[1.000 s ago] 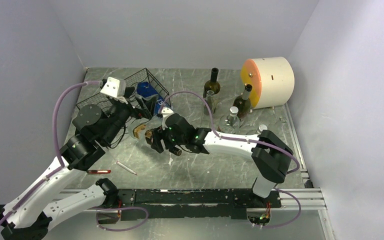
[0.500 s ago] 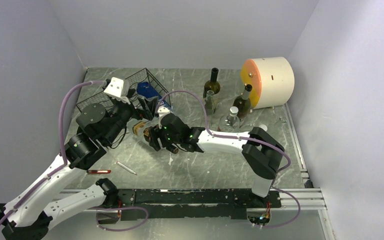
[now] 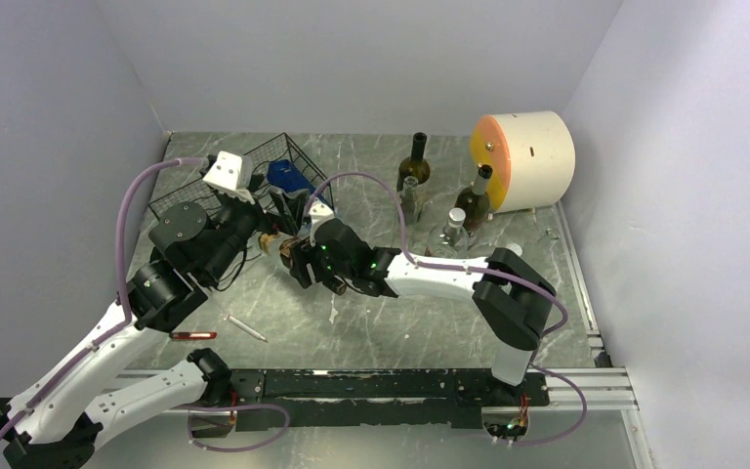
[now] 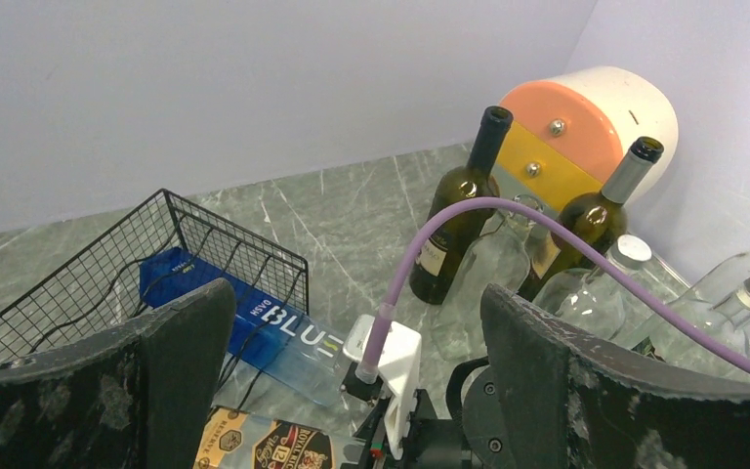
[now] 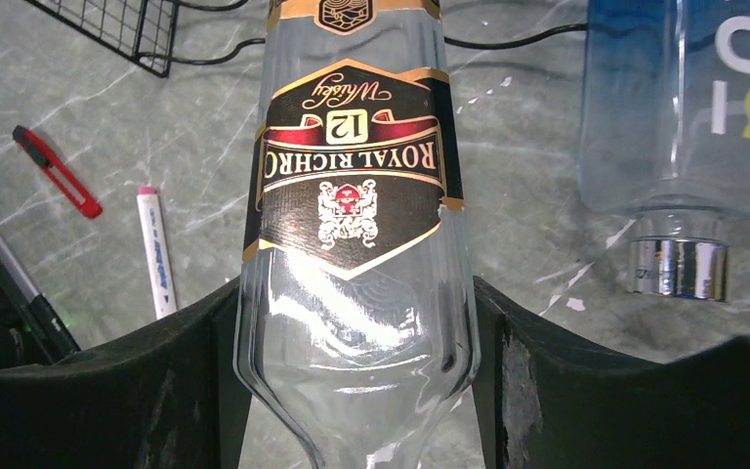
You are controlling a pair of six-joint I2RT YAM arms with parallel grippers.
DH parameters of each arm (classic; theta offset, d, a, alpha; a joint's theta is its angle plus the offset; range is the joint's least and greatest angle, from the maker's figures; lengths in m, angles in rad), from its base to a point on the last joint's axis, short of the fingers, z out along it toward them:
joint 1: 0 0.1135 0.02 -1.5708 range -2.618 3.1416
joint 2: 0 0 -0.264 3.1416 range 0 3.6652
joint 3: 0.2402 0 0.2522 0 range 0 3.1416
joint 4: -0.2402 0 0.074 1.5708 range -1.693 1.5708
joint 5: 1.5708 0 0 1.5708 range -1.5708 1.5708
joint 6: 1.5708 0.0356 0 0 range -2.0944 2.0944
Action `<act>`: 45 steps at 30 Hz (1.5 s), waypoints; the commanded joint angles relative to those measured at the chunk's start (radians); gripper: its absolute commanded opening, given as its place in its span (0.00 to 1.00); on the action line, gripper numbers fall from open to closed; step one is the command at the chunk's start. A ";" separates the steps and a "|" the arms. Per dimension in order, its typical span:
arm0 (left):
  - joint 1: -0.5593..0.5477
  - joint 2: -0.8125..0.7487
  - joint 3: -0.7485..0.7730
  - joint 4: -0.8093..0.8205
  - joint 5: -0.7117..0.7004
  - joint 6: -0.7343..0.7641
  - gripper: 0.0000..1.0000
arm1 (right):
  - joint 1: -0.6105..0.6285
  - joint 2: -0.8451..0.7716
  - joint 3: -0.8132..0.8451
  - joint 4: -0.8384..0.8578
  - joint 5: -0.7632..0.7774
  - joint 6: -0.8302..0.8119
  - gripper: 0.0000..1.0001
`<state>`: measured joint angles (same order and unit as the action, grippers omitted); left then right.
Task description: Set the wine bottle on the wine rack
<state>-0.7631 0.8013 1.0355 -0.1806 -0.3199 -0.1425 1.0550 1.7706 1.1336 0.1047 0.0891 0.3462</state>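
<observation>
The right gripper [image 5: 352, 337] clamps one clear bottle [image 5: 352, 176] with a black-and-gold label, a finger pressed to each side. The bottle is held lengthwise just off the near edge of the wine rack [image 4: 88, 278], at the rack's 5 o'clock. The left gripper [image 4: 352, 293] gapes wide above it, holding nothing. One blue bottle [image 4: 254, 327] lies in the rack. At 2 o'clock stand two dark bottles [image 4: 459, 210] and four clear ones [image 4: 610, 288] by one cream drum [image 3: 532, 147]; at 7 o'clock lie one red cutter [image 5: 56, 171] and one white marker [image 5: 156, 249].
</observation>
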 commanded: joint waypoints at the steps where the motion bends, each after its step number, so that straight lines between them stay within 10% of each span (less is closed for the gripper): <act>1: -0.005 -0.006 0.024 -0.008 -0.013 0.005 1.00 | -0.003 -0.037 0.043 0.203 0.066 -0.016 0.00; 33: -0.005 0.007 0.185 -0.207 -0.160 0.020 1.00 | -0.043 0.465 0.382 0.558 0.319 0.032 0.00; 45: -0.005 -0.007 0.172 -0.221 -0.158 0.023 1.00 | -0.048 0.472 0.399 0.493 0.284 0.028 0.70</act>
<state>-0.7631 0.7948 1.2133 -0.3775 -0.4686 -0.1276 1.0061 2.2784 1.5074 0.4370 0.3550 0.3656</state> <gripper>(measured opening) 0.995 0.708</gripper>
